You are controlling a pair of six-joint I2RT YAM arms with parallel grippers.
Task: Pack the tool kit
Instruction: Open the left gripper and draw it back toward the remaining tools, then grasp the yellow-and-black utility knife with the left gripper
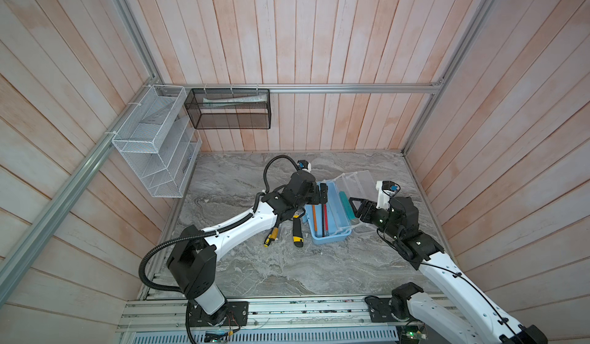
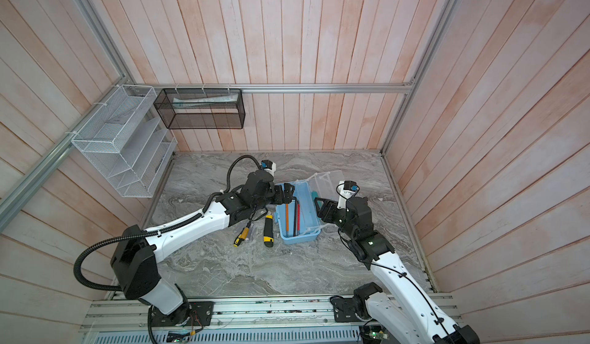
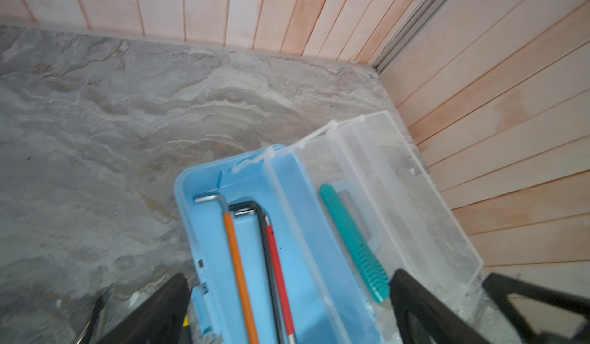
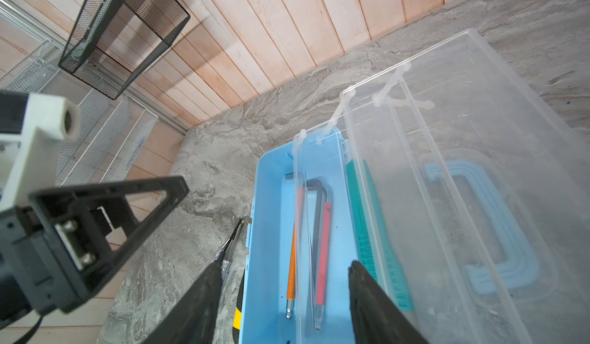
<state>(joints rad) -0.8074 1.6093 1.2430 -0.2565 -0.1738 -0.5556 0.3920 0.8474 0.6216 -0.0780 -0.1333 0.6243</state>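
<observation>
The tool kit (image 1: 332, 235) (image 2: 298, 238) lies open right of the table's middle, a light-blue case with its clear lid (image 1: 357, 181) (image 4: 479, 103) folded out to the right. An orange hex key (image 3: 236, 256), a black one (image 3: 252, 205) and a red one (image 3: 277, 262) lie inside. A teal tool (image 3: 351, 240) rests in the clear part. My left gripper (image 1: 321, 194) (image 3: 290, 310) hovers open over the case's far end, holding nothing. My right gripper (image 1: 357, 205) (image 4: 287, 297) stands open at the case's right side, also without anything in it.
A yellow-and-black screwdriver (image 1: 271, 235) and a yellow-and-black utility knife (image 1: 297, 232) lie on the table just left of the case, under my left arm. A white wire rack (image 1: 153, 147) and a black mesh basket (image 1: 230, 109) hang on the walls at back left.
</observation>
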